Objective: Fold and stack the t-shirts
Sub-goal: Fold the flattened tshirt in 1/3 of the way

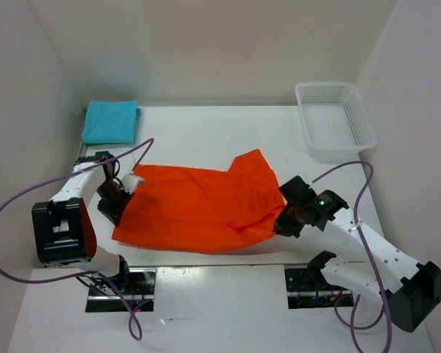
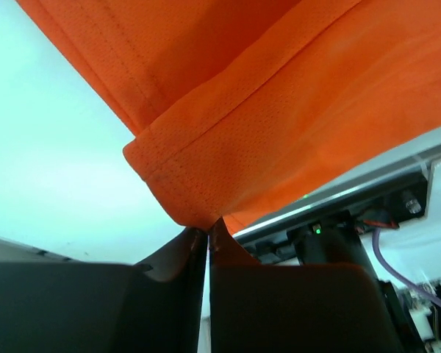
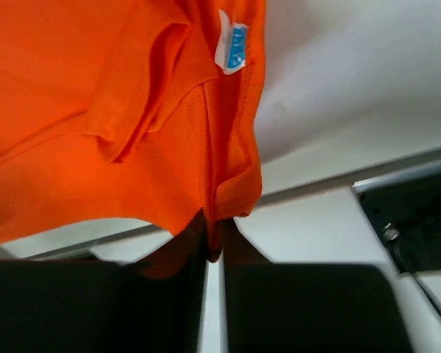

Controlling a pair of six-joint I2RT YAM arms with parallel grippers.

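1. Orange-red t-shirt (image 1: 198, 206) is pinched at its left hem corner by the left tool (image 2: 208, 234), whose jaws are closed tight on the cloth.
2. Right tool (image 3: 213, 246) is likewise clamped on a fold at the shirt's right end, below a white-and-blue label (image 3: 231, 48).
3. Its long axis runs left to right between the tools, over the near middle of the bench (image 1: 206, 132).
4. Turquoise t-shirt (image 1: 110, 121) lies folded at the far left; a white basket (image 1: 334, 118) sits far right.

Your orange-red t-shirt (image 1: 206, 206) is plain and bright, with a fine pinhole weave; its tag (image 3: 231, 48) is white with blue print. The turquoise t-shirt (image 1: 110, 121) is plain too. Basket (image 1: 334, 118) — white mesh; cables (image 2: 382, 254) purple; table (image 1: 206, 132) white.
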